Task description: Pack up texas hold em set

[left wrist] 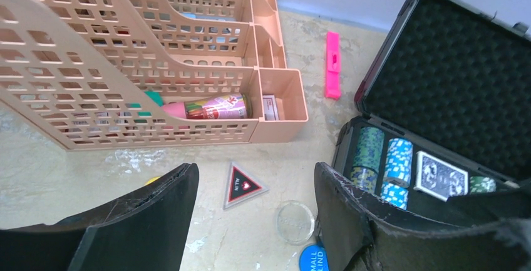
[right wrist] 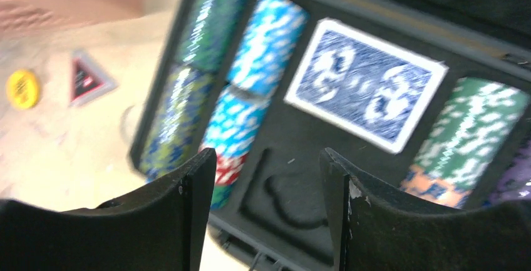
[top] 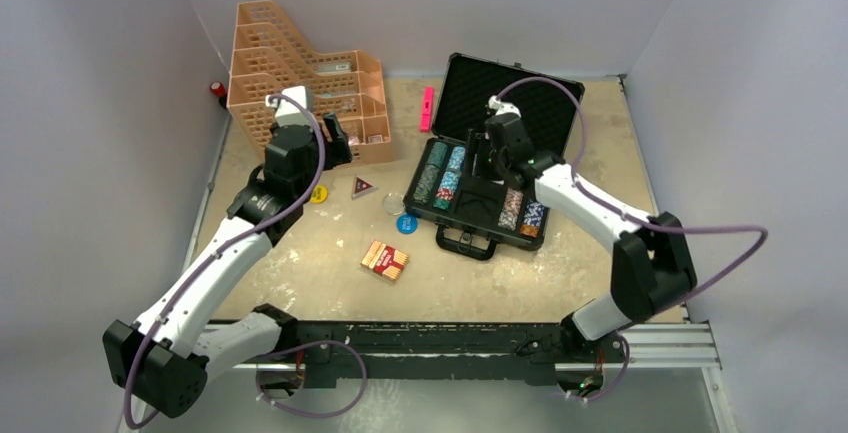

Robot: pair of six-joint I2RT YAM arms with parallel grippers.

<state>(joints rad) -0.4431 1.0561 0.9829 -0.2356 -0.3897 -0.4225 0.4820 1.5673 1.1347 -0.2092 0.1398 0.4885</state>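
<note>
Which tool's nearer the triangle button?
Left. The left tool is high above the table but nearer the triangle button; the right tool is over the open case, farther off.

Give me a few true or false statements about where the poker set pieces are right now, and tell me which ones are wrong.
1. The black case stands open. True.
2. The red card deck is packed in the case. False: it lies on the table in front of the case; the blue deck is the one inside.
3. The left gripper holds the triangular button. False: it is open and empty; the button lies on the table.
4. The pink marker lies on the table between the orange trays and the case. True.
5. The right gripper is open above the case. True.
</note>
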